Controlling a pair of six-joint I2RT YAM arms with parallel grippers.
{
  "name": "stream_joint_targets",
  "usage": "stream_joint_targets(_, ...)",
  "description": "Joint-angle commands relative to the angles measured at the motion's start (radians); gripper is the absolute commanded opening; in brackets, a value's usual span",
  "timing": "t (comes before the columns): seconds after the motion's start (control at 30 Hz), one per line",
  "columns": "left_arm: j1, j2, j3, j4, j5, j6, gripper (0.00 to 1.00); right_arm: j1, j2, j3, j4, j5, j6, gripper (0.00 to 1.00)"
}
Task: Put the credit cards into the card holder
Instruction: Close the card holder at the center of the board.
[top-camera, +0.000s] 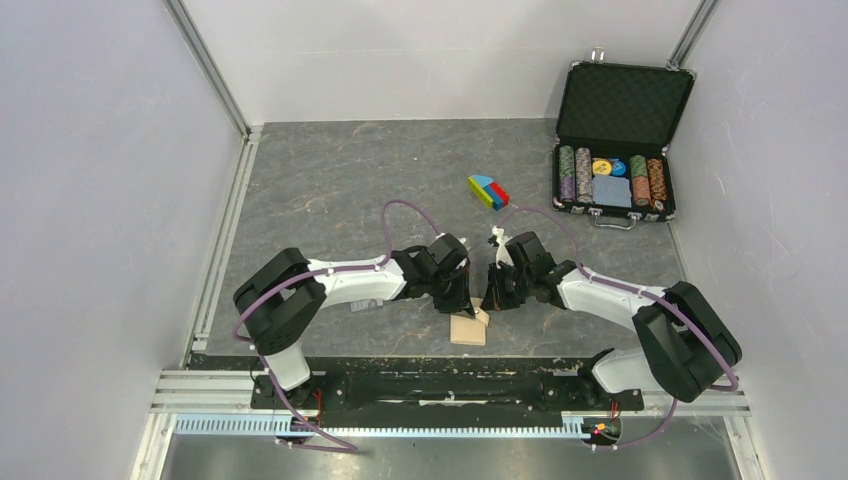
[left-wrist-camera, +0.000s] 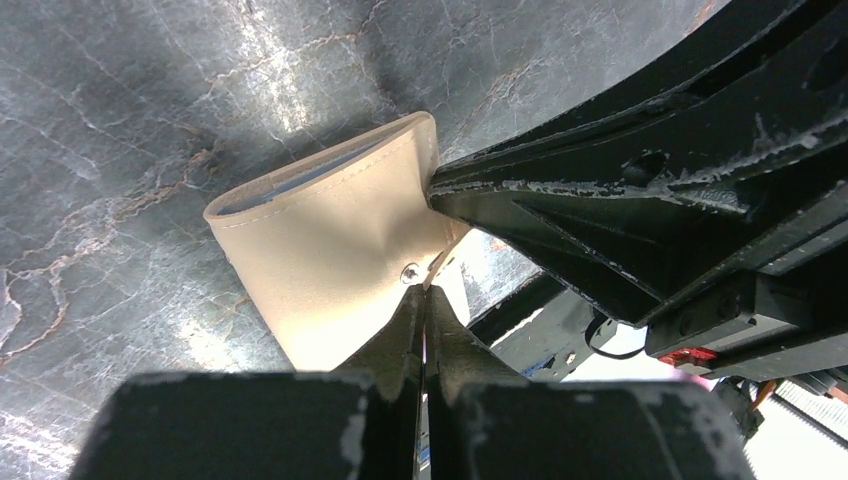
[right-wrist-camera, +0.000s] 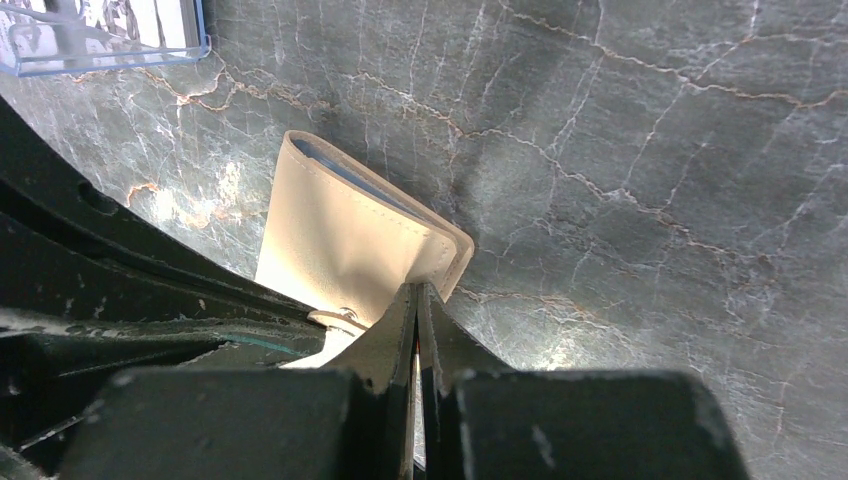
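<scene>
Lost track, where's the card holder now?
Top view: the card holder lies centrally near the table's front edge, at the tips of the left claw and right claw.

plain white walls (top-camera: 100, 150) enclose a dark grey marbled tabletop (top-camera: 330, 180) framed by aluminium rails (top-camera: 208, 68).

An open poker-chip case (top-camera: 625, 100) stands right of coloured blocks (top-camera: 488, 191).

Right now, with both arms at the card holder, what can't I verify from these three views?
Credit cards: none identifiable; the folded tan cover of the card holder hides its pockets in both wrist views.
Whether the shut left fingers or right fingers pinch the holder or just touch it: their tips hide the contact.
Clear blue-edged item, right wrist view: cut off by the top-left corner, unidentifiable.
</scene>
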Motion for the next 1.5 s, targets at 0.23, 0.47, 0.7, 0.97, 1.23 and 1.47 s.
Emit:
stream_joint_targets(0.23,0.007,-0.006,-0.001,-0.043,-0.039,-0.053,0.02,0.004,-0.025,-0.017,0.001,0.017,-0.008,0.00)
stream_joint_targets(0.47,0.010,0.011,-0.023,-0.052,-0.056,-0.084,0.02,0.004,-0.034,-0.012,0.003,0.016,-0.014,0.00)
stream_joint_targets(0.7,0.010,0.052,-0.007,-0.001,-0.001,-0.073,0.02,0.004,-0.041,-0.011,0.002,0.010,-0.018,0.00)
stream_joint_targets(0.97,0.008,0.025,-0.006,0.043,0.030,-0.068,0.02,0.005,-0.039,-0.012,0.005,0.009,-0.019,0.00)
stream_joint_targets(1.23,0.004,0.017,-0.008,0.050,0.039,-0.068,0.02,0.004,-0.039,-0.018,0.009,0.006,-0.018,0.00)
stream_joint_targets(1.47,-0.005,0.012,-0.042,0.044,0.022,-0.093,0.02,0.005,-0.041,-0.027,0.010,0.008,-0.017,0.00)
